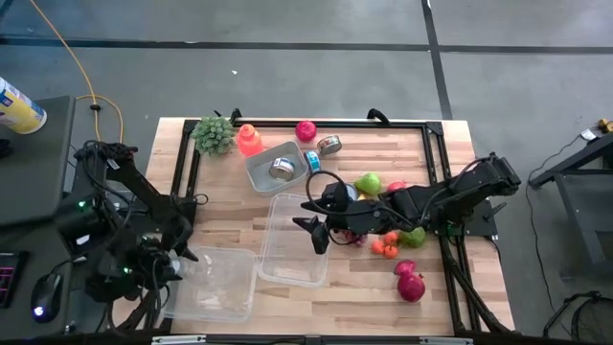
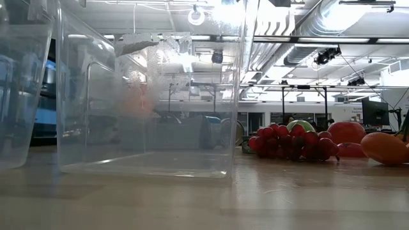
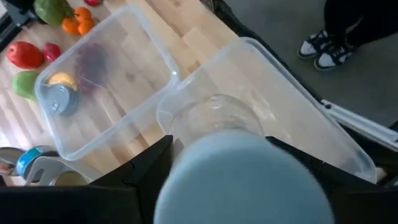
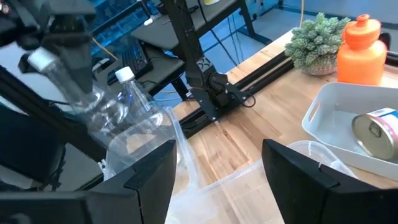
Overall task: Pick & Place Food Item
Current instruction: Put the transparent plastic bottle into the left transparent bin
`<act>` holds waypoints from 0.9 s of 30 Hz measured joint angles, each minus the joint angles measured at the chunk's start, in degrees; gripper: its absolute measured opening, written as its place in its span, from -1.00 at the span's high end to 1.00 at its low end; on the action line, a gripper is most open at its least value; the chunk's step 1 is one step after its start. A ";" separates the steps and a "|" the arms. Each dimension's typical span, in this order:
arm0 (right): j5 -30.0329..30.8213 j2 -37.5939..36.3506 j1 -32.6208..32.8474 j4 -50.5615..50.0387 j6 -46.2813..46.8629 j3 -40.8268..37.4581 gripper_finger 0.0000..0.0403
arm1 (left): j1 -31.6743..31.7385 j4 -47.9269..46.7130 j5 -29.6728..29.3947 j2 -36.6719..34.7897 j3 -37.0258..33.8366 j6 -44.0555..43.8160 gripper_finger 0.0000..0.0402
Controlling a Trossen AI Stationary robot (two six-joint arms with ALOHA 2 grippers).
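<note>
Two clear tubs filled the nearest ground in our low view: the middle clear container [image 2: 150, 102] and another clear tub [image 2: 22, 83] beside it. Behind them we saw red grapes [image 2: 294, 144], an apple [image 2: 345, 132] and an orange fruit [image 2: 383, 147]. From above, our right gripper [image 1: 314, 218] hovered over the middle container's edge, fingers apart, holding nothing. Our left gripper [image 1: 168, 261] was clamped on a clear plastic bottle [image 4: 102, 102] above the other tub. Farther back lay a grey tray [image 1: 275, 168] with a can [image 1: 281, 169].
</note>
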 joint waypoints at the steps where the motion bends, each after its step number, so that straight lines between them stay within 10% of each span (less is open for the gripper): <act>1: 0.61 0.00 0.21 -0.01 0.00 0.00 -0.11 | 0.19 1.03 0.59 -0.10 -0.48 0.37 -0.12; 27: -7.49 -1.00 2.08 0.99 -4.58 0.04 -0.11 | 13.05 9.19 10.05 -0.35 -4.66 2.49 -0.12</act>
